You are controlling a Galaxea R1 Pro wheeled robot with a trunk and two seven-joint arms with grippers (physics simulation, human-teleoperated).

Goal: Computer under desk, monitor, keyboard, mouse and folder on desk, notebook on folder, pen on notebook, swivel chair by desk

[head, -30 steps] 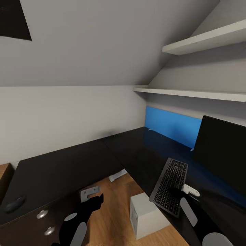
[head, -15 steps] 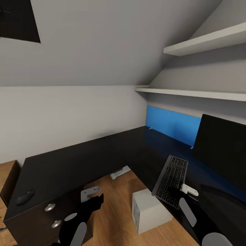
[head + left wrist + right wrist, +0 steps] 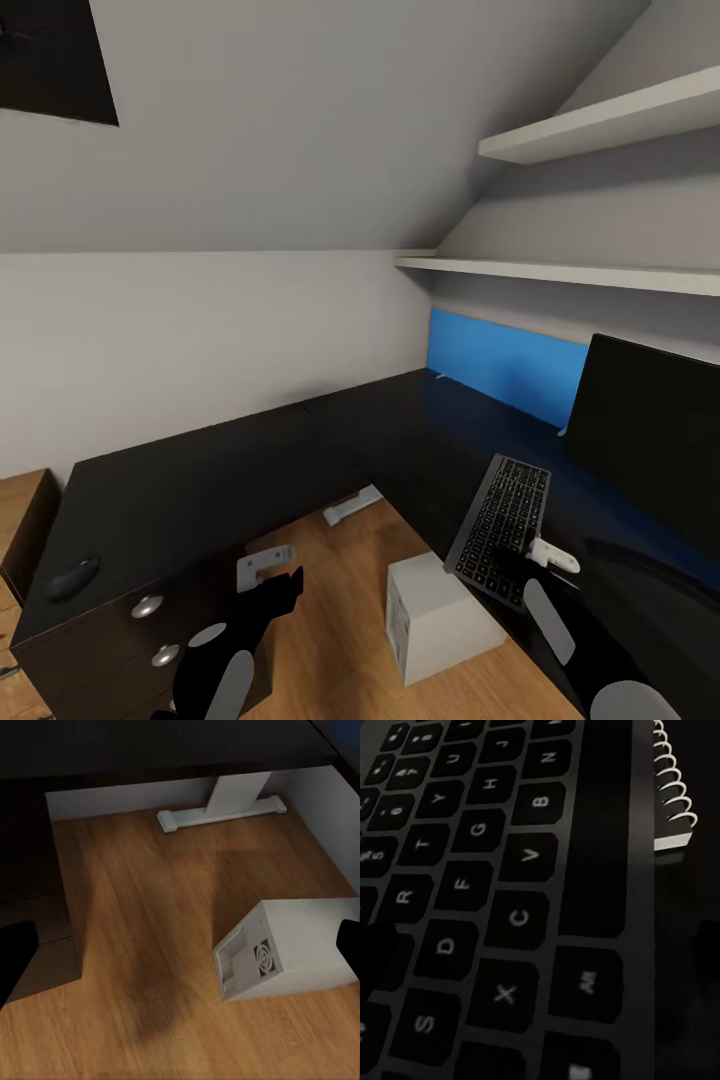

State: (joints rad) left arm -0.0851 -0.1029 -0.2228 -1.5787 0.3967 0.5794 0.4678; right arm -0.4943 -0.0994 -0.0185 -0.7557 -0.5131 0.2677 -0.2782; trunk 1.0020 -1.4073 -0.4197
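One keyboard (image 3: pixel 500 530), one monitor (image 3: pixel 650 450), one mouse (image 3: pixel 72 577), one computer (image 3: pixel 438 615). Keyboard lies on the surface (image 3: pixel 230 480) w/ its near end past the front edge; right tool (image 3: pixel 515 560) on it, prob. clamped but can't tell. Mouse at near left corner. Computer on floor beside open floor room. Left tool (image 3: pixel 285 585): fingers apart. View unchanged vs 0.5 s ago.
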